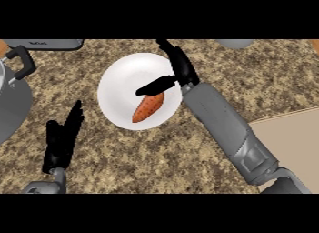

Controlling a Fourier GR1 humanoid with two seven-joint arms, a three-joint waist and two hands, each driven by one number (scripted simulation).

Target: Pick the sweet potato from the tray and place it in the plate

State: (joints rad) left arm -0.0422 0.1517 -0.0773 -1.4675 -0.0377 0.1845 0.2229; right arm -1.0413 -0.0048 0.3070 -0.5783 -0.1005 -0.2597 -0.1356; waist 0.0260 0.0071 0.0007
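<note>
On the plate [125, 73], sweet potato [148, 108] lying diagonally, right hand [178, 73] open, touching its upper end

The speckled counter [188, 150] carries a white plate [122, 77], a grey pot [1, 104] and a tan tray [302, 136].

Speckled brown granite counter [188, 159], evenly lit

An orange, tapered sweet potato [148, 108] lay on the round white plate [122, 77] on the speckled brown stone counter [155, 154]. The black right hand [177, 75] hung over the plate, thumb touching the potato's far end. The black left hand [62, 136] rested open at near left. A grey metal pot [2, 100] stood at left, a beige flat tray [302, 136] at right.
</note>
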